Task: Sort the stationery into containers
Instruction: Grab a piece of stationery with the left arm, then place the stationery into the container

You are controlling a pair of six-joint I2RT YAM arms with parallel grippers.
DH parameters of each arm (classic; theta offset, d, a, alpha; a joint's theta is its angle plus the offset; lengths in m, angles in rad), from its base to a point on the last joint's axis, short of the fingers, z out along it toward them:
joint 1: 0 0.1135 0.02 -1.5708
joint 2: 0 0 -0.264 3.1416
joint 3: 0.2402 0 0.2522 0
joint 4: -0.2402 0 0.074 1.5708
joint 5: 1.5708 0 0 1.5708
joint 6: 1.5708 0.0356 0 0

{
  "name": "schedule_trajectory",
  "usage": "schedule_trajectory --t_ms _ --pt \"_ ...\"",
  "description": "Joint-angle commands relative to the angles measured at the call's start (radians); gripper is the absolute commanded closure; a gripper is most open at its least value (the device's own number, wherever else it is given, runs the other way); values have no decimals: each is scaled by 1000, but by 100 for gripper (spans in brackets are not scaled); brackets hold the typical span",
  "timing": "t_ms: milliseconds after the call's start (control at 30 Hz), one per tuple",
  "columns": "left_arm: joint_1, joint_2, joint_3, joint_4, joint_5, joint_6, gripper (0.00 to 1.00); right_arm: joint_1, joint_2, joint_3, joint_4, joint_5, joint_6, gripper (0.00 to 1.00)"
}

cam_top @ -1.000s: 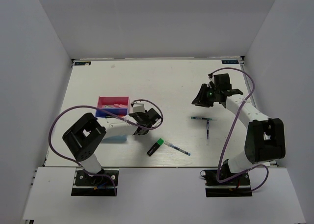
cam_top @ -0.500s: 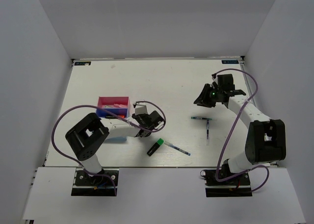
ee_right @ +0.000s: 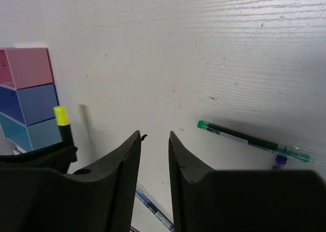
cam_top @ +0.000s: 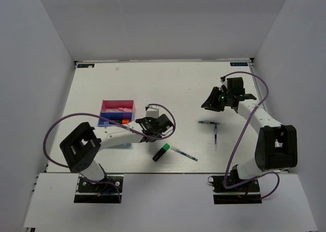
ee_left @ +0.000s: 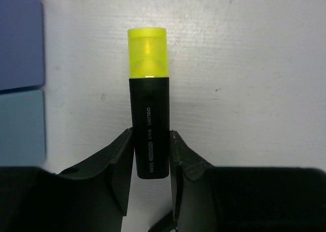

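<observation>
Top external: my left gripper point(cam_top: 153, 124) sits just right of the trays point(cam_top: 118, 103). My right gripper point(cam_top: 214, 98) hangs well to their right over the table point(cam_top: 173, 84). A green highlighter point(cam_top: 161, 152) lies right of the trays and nearer my bases, with a pen point(cam_top: 184, 153) just beside it. Two pens point(cam_top: 209, 123) lie further right again. What my left gripper carries is too small to make out from here.

Left wrist: my left fingers point(ee_left: 121, 163) are clamped on the black barrel of a yellow highlighter point(ee_left: 148, 121). They hold it at its tail end, and the cap points away from me. The blue and light blue trays point(ee_left: 20, 44) are just to its left, apart from it. I cannot tell whether it touches the table or is lifted off. I judge it light and stiff, but the plastic barrel is smooth. Held this near the tail, it could pivot or slip between my pads, and a hold nearer the middle would be steadier. It looks no fragile thing, so a short drop into a tray should do it no harm.

Right wrist: my right gripper point(ee_right: 154, 161) is parted and empty, with nothing between the fingers. Across the table the yellow highlighter point(ee_right: 63, 121) shows cap up just right of the trays point(ee_right: 28, 89). A green pen point(ee_right: 244, 139) lies well to the right of them. The pens look thin and light and likely to roll, so I would take one across its middle.
</observation>
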Motion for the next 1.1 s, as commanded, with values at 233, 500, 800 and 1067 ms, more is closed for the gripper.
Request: schedule_trajectory --t_ms 233,500,800,1067 --pt "176 -273 12 -48 -26 -114 100 -11 -39 -9 24 -25 4 68" --pt "339 -380 -89 -30 -47 -312 100 -23 -47 -15 24 -41 10 68" --pt "463 -410 -117 -60 -60 -316 100 -52 -48 -21 30 -74 19 68" --pt "501 -394 -154 -65 -54 -334 90 -72 -48 -23 27 -96 30 68"
